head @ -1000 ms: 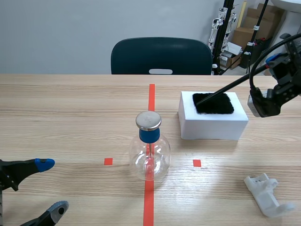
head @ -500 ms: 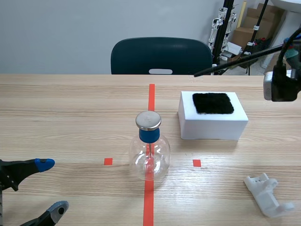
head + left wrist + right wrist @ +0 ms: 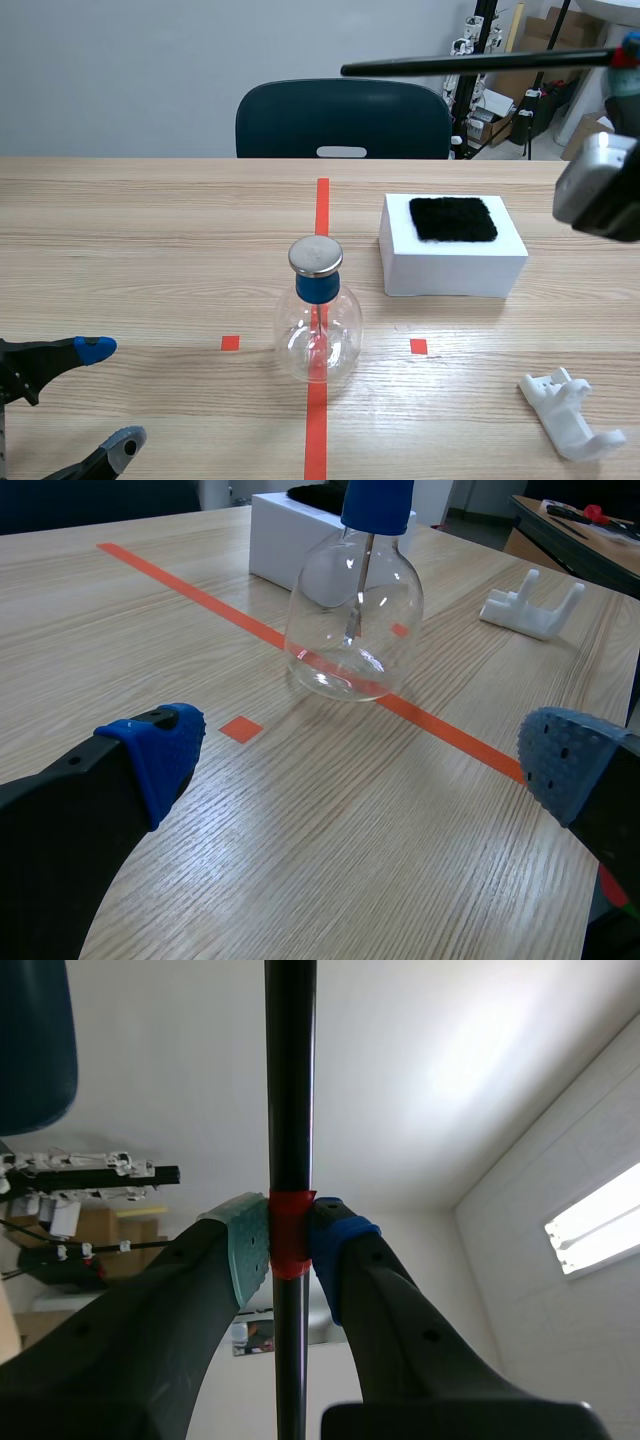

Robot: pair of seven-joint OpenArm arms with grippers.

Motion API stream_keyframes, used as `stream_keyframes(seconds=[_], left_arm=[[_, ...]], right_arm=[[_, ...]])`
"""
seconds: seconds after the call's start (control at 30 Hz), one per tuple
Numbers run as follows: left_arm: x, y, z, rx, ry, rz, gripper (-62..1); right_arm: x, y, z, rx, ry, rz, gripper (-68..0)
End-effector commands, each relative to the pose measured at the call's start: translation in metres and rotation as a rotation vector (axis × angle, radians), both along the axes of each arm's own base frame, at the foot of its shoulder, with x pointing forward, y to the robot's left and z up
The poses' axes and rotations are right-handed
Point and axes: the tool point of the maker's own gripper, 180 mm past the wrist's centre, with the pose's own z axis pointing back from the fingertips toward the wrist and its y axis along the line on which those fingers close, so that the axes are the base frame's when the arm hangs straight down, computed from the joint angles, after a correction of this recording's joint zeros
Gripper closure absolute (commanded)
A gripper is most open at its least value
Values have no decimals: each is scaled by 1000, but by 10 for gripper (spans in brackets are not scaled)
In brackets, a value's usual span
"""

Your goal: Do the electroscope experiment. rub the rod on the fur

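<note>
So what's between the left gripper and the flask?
Only bare table with an orange-red tape square and line, shown in the left wrist view.

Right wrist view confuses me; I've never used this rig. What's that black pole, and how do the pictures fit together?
That view looks up past the right arm's fingers, which are shut on the black rod at its red tape band; ceiling is behind. The scene view sits between the two arms; there the rod crosses high above the table. On the table: a glass flask electroscope, a white block topped with black fur, and a white plastic holder. The left wrist view looks past the left arm's fingers, open and empty, with the flask ahead.
</note>
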Motion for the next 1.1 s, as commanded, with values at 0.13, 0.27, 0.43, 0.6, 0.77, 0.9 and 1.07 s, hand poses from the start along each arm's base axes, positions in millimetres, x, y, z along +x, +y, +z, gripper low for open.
stream_keyframes(seconds=[0.13,0.27,0.43,0.6,0.77,0.9,1.07], left_arm=[[5,1,7,-22,-23,12,-623],[5,1,7,-22,-24,13,-623],[5,1,7,-22,-24,13,-623],[5,1,7,-22,-24,13,-623],[5,1,7,-22,-24,13,-623],[5,1,7,-22,-24,13,-623],[5,1,7,-22,-24,13,-623]], right_arm=[[-34,7,-2,52,-19,34,-2],[-54,10,-16,61,23,57,-2],[-73,10,-31,73,85,59,-2],[-84,15,-40,76,132,89,-2],[-89,23,-42,85,145,128,-2],[-94,31,-42,110,154,178,-2],[-100,41,-39,145,155,247,-2]])
